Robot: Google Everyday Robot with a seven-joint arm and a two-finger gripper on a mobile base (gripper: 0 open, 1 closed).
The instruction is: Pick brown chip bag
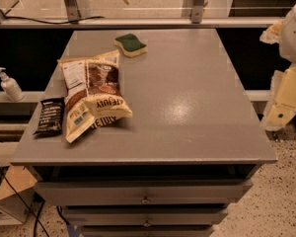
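Note:
The brown chip bag (92,93) lies crumpled on the left part of the grey table (187,83). It is cream-yellow with dark brown panels and a white label. My gripper (281,107) hangs off the table's right edge, at the end of the cream-coloured arm, far from the bag and holding nothing that I can see.
A small flat black bar wrapper (50,116) lies just left of the bag, at the table's left edge. A green-and-yellow sponge (130,44) sits at the back. A white pump bottle (10,85) stands on a shelf to the left. Drawers (145,194) are below the tabletop.

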